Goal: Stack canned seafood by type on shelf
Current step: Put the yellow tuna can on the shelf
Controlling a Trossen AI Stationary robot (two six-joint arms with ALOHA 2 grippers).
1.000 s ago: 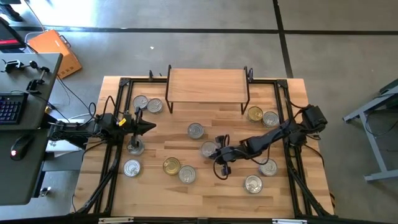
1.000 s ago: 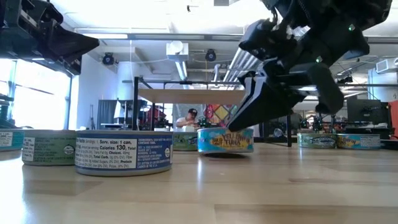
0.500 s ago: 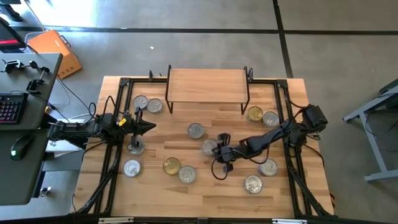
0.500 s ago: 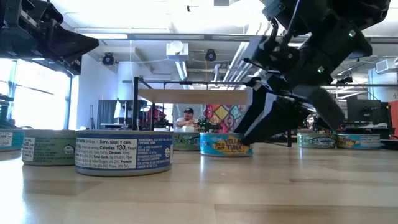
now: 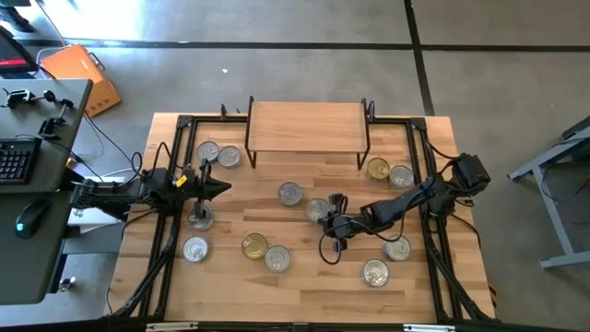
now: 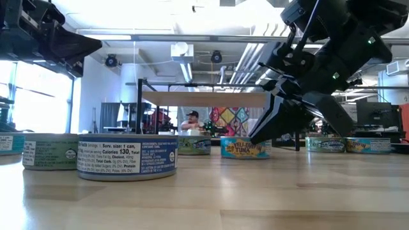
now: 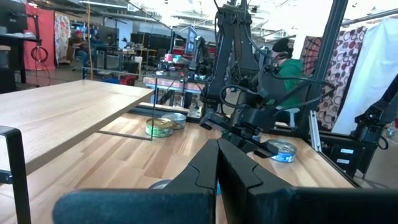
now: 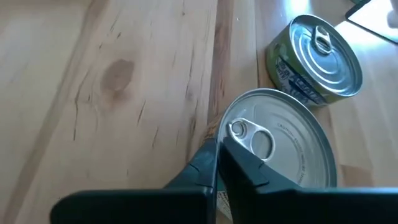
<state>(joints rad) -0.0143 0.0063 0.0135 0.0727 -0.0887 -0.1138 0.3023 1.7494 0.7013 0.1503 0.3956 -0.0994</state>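
You are looking straight down on a butcher-block table [image 5: 304, 277]. The shelf [image 5: 307, 126], a small raised platform with a light wood top and black legs, is sitting at the twelve o'clock edge, and its top is carrying no tins. Round flat tins are lying scattered across the table around it.

Your right gripper [image 5: 334, 219] is reaching in from three o'clock to the middle of the table. Its fingers [image 8: 231, 167] are pressed together, holding nothing. The tips are resting against the rim of a silver-lidded tin [image 8: 280, 146], though the contact may be only a near touch; the close view is partly blocked. A second tin with a green and blue label [image 8: 316, 58] is standing just beyond it, apart from the gripper.

Your left gripper [image 5: 221, 188] is waiting at nine o'clock, raised above the table, its fingers closed on nothing.

Two tins [image 5: 218, 154] are lying at eleven o'clock, beside the shelf's leg. A gold-lidded tin and a silver one [image 5: 389, 172] are lying at two o'clock. Three more [image 5: 251, 249] are lying near seven o'clock, and two [image 5: 385, 261] near five o'clock.

In the level view, a person [image 6: 188, 120] is sitting in the room behind the table.
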